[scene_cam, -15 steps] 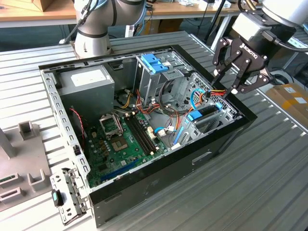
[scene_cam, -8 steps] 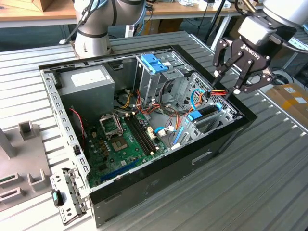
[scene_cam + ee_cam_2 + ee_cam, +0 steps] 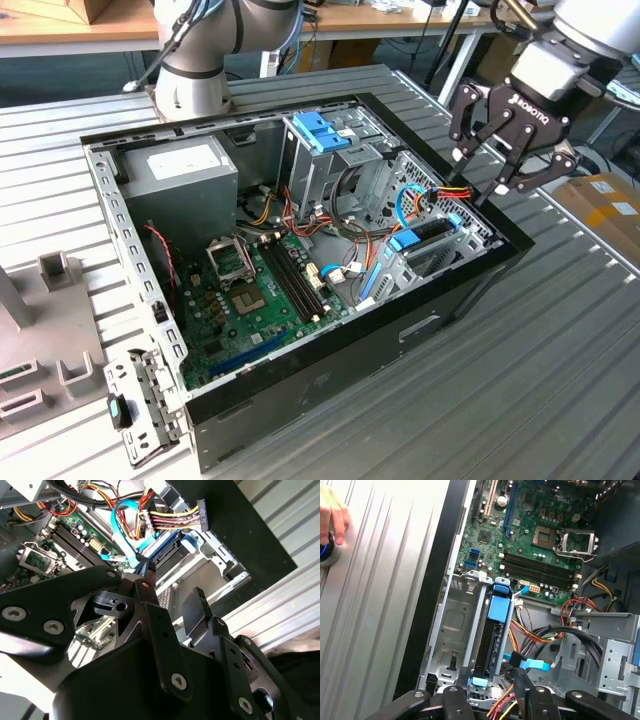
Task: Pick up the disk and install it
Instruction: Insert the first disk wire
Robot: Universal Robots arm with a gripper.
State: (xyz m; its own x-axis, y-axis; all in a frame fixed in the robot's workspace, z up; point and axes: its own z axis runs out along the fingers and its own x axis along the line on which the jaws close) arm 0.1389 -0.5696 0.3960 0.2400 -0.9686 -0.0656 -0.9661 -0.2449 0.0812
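Gripper [image 3: 497,150] open, empty, above disk [image 3: 421,236] in bay.

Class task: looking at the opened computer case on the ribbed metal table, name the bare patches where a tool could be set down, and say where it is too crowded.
Bare: the ribbed table on the exterior view's right of the computer case, and the strip behind it. Crowded: the drive bay corner, where the disk sits among cables under the gripper; also the motherboard.
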